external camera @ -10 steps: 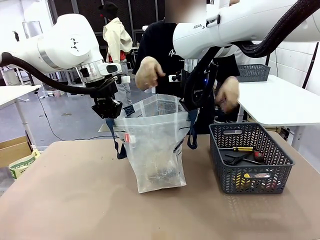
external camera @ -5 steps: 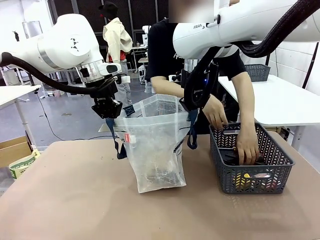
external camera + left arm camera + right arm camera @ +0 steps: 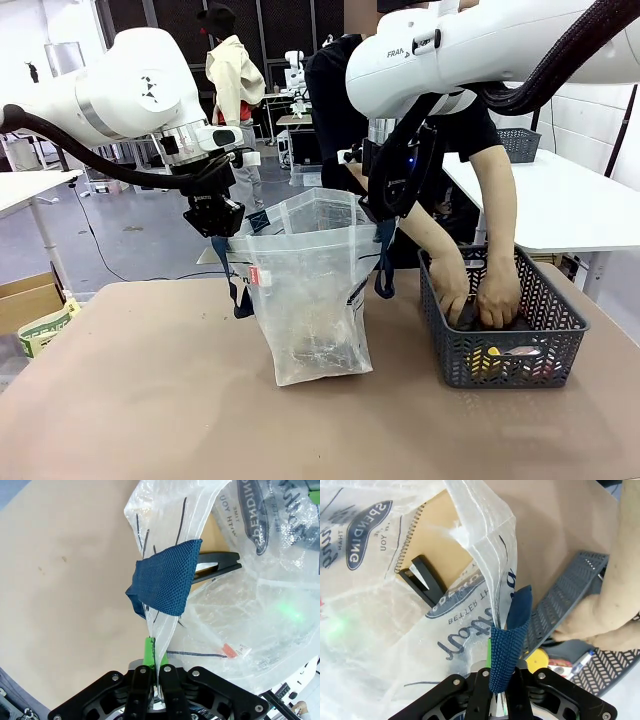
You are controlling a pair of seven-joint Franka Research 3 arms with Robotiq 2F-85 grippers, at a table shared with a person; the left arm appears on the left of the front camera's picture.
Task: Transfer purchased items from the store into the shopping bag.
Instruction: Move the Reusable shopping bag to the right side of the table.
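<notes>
left end effector [image 3: 222,228] and right end effector [image 3: 378,210] clamped on shopping bag [image 3: 310,300] rim; floppy slippery film imo, pinch near straps [image 3: 384,268].

A cardboard box [image 3: 25,298] sits left of the tan table [image 3: 150,400]; a white table [image 3: 570,205] behind bears a grey basket [image 3: 522,145].

Tan table [image 3: 140,400] with shopping bag [image 3: 310,300], basket [image 3: 500,352]
</notes>
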